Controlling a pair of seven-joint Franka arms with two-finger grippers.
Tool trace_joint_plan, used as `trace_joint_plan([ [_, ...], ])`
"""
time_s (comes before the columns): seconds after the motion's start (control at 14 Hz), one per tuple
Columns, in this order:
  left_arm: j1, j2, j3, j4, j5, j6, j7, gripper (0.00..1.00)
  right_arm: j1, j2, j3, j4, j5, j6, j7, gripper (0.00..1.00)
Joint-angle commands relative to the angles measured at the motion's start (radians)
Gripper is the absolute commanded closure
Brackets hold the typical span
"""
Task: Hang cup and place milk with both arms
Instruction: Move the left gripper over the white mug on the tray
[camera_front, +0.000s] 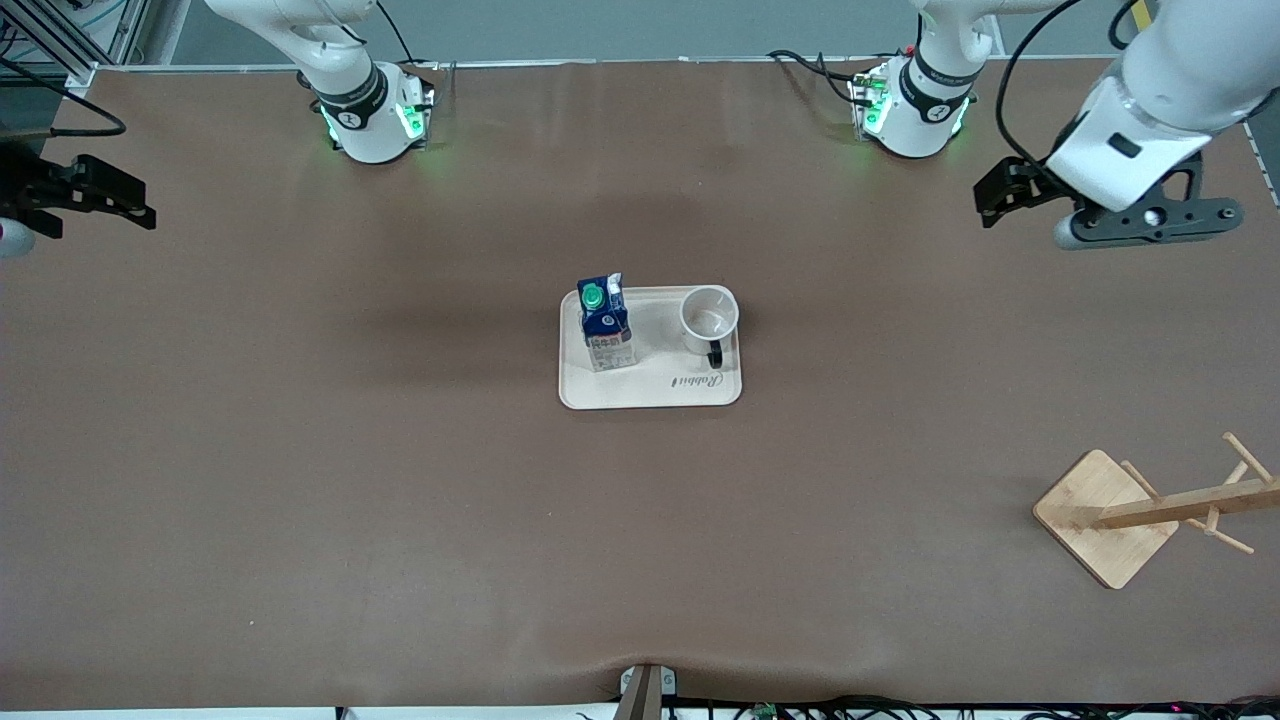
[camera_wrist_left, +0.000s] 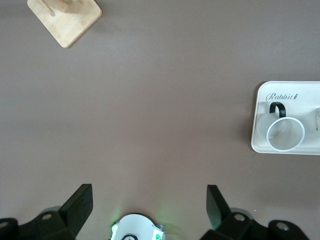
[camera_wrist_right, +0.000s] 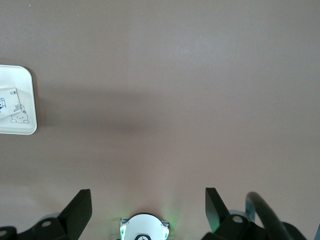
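Tray (camera_front: 650, 392) sits at the middle of the brown worktop (camera_front: 300, 450), cream-coloured, with script lettering along the edge nearer the front camera. 2 items stand on it. The milk (camera_front: 606, 323) is upright at the tray's end toward the right arm, green cap up. The cup (camera_front: 709, 320) is upright at the end toward the left arm, mouth up, black handle turned toward the front camera. Milk and cup stand apart, not touching.

Wooden cup rack (camera_front: 1150, 512) stands near the worktop corner at the left arm's end, close to the front camera's edge, well apart from the tray.

Left pincer (camera_front: 1005, 195) hangs in the air over the worktop's edge region at the left arm's end, jaws spread, nothing between them. Right pincer (camera_front: 95, 195) hangs over the right arm's end of the worktop, jaws spread, empty. The left arm is moving; the right arm waits.
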Motion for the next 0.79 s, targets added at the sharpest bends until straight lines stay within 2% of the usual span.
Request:
trace_joint_plan([
  [0.0,0.006,-0.006,-0.041,-0.013,-0.031,-0.004,-0.073,0.0,-0.008,0.002,0.006,0.008,-0.014,-0.014,-0.005,0.0],
  [0.07,0.007,-0.009,-0.067,-0.017,-0.025,-0.004,-0.08,0.0,-0.008,0.002,0.006,0.008,-0.014,-0.013,-0.005,0.0],
  [0.43,0.006,-0.01,-0.107,-0.011,-0.029,-0.006,-0.113,0.0,-0.008,0.002,0.006,0.008,-0.014,-0.012,-0.005,0.0],
  [0.71,0.003,0.011,-0.162,-0.014,-0.035,0.005,-0.234,0.0,-0.01,0.002,0.006,0.008,-0.014,-0.014,-0.005,0.0],
])
